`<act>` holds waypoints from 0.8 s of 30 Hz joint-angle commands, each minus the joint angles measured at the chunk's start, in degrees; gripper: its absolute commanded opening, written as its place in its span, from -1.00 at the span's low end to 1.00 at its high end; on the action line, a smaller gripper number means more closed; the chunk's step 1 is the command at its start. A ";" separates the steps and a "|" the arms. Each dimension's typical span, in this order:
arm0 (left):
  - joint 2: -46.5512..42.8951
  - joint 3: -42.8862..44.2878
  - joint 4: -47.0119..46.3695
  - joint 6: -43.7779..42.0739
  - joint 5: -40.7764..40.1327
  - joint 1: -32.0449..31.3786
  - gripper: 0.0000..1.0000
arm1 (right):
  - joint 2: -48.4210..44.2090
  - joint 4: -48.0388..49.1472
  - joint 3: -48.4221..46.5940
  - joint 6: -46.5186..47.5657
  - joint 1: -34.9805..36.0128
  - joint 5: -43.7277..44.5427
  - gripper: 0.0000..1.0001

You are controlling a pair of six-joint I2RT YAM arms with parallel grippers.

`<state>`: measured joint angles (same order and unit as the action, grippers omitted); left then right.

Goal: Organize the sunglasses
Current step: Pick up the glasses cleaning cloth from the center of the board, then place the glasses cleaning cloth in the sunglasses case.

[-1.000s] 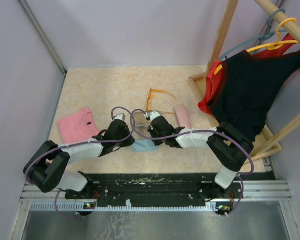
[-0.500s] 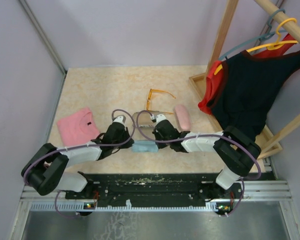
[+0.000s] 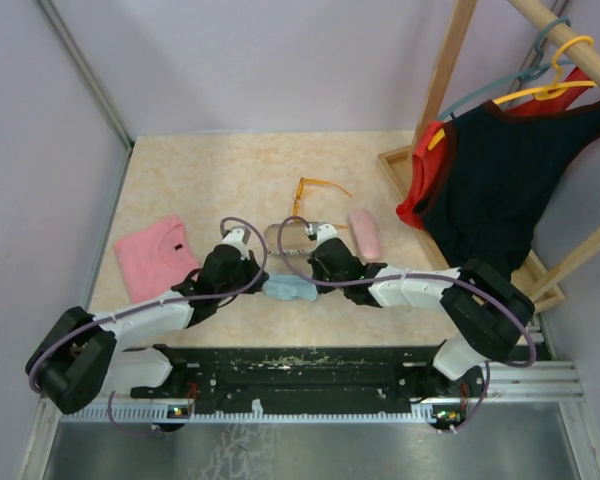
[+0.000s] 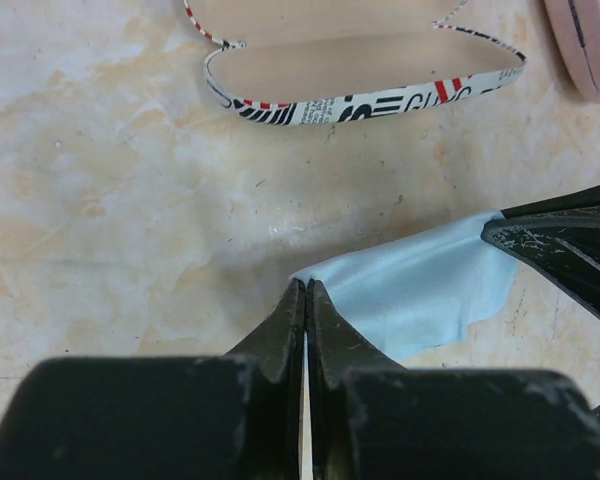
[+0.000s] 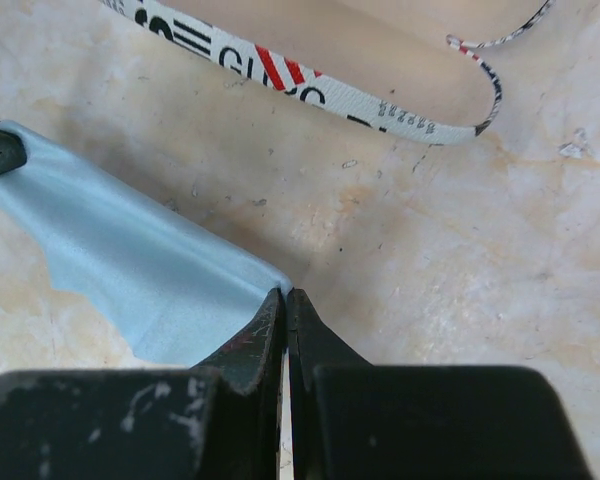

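The orange-framed sunglasses (image 3: 315, 191) lie open on the table behind both grippers. The black pair is not in view. A light blue cloth (image 3: 289, 290) hangs between my two grippers. My left gripper (image 3: 265, 286) is shut on one corner of the cloth (image 4: 420, 295), as the left wrist view (image 4: 307, 286) shows. My right gripper (image 3: 313, 286) is shut on the opposite corner of the cloth (image 5: 130, 260), as the right wrist view (image 5: 285, 293) shows. The black-and-white printed case (image 3: 286, 236) lies open and empty just behind the cloth.
The pink oblong case (image 3: 365, 234) lies right of the printed case. A folded pink cloth (image 3: 152, 250) lies at the left. A wooden rack (image 3: 450, 90) with hanging garments (image 3: 490, 180) stands at the right. Walls close in the left and back.
Both arms have risen a little and shifted slightly, the right wrist to the right. The blue cloth stays between the two grippers and has barely moved.
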<state>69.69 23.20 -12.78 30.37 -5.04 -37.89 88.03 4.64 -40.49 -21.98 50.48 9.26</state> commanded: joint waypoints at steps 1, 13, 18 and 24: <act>-2.19 1.38 -0.89 -3.04 -0.52 0.05 -0.97 | -3.99 0.86 -1.52 2.62 -0.03 3.41 -1.00; -1.89 7.01 -0.73 -5.77 -1.06 0.10 -0.97 | -4.71 -0.59 -6.93 8.58 -0.08 4.86 -1.00; 0.97 9.76 -1.26 -6.12 -1.39 0.10 -0.97 | -4.58 -0.07 -8.71 8.45 -0.95 4.15 -1.00; 4.04 11.16 -3.70 -5.89 -3.95 0.23 -0.96 | -3.35 -0.45 -10.94 9.06 -4.78 0.53 -1.00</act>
<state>71.99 32.27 -13.58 25.21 -6.59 -37.87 85.23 2.70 -47.66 -14.00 48.27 12.05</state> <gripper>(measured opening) 0.022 0.006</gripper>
